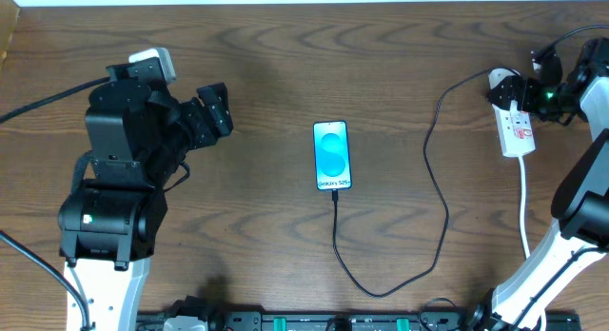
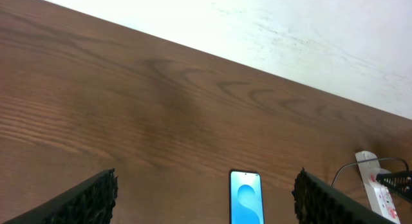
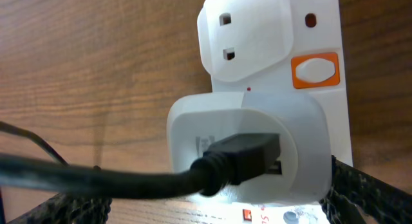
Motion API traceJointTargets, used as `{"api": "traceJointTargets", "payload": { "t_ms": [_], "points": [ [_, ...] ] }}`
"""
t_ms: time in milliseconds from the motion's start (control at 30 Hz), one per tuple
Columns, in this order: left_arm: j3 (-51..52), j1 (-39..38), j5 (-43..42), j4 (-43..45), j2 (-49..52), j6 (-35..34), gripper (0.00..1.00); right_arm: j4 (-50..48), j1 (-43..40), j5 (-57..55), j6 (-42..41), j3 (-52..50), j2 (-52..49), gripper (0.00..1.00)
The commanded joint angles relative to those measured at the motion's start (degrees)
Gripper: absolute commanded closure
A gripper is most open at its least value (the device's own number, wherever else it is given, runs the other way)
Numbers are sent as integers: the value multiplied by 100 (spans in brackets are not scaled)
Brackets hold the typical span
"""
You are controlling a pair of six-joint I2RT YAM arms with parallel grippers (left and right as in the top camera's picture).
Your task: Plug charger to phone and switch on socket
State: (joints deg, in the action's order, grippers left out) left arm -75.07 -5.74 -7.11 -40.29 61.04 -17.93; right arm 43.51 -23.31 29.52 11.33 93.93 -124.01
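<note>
Near edge: black rail with green fittings. Dark brown wood-grain table, matte. Thin black charger cable loops close in, tip meeting near end of slim black-edged phone, which lies mid-table, light blue screen up. Left gripper spread wide, empty, well left of phone. Right gripper spread wide, grasping nothing, over white power-strip socket at far right. Black plug sits in white adapter, orange rocker switch beyond. White wall past far edge.

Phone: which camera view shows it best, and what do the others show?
Overhead: the whole phone shows, screen lit, cable at its lower end. The left wrist view catches only its upper part; the right wrist view misses it.
</note>
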Motion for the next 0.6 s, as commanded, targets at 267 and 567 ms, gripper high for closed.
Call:
{"api": "traceJointTargets", "payload": {
  "t_ms": [267,567],
  "points": [
    [-44,4,74,-2,4,76,13,-107,393,557,-407,-573,11,1],
    [-44,4,74,-2,4,74,13,-98,391,557,-533,-772,11,1]
  ]
}}
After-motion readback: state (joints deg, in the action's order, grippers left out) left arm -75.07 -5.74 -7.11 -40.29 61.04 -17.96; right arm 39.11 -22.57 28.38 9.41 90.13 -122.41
